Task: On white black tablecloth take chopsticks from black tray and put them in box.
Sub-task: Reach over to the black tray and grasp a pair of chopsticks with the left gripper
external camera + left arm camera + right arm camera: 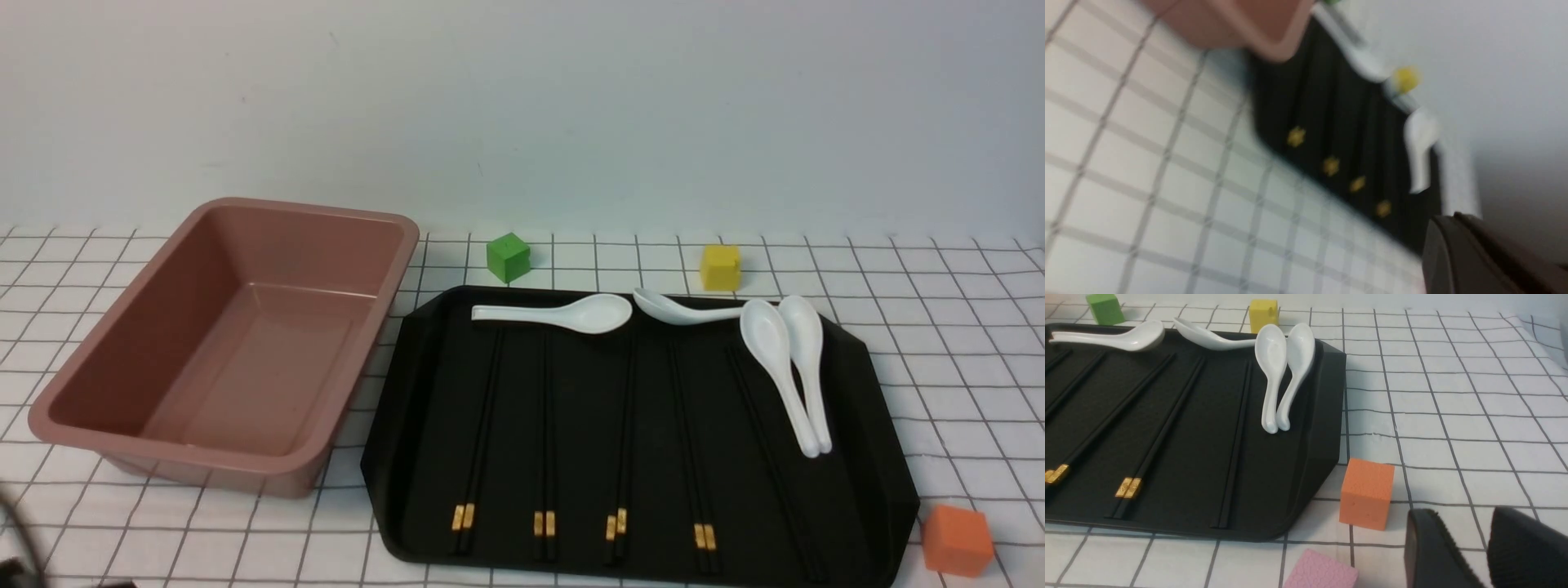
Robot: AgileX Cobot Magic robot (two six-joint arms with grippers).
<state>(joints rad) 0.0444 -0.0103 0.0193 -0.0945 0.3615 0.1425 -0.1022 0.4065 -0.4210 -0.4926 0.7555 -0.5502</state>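
Observation:
Several pairs of black chopsticks with gold bands lie side by side lengthwise in the black tray on the checked tablecloth. To the tray's left stands the pinkish-brown box, with nothing inside. The blurred left wrist view shows my left gripper shut and holding nothing, over the cloth short of the tray. My right gripper is open over bare cloth to the right of the tray, near an orange cube. Neither gripper touches the chopsticks.
Several white spoons lie along the tray's far and right side. A green cube and a yellow cube sit behind the tray. An orange cube is at its front right corner, with a pink cube nearer to me.

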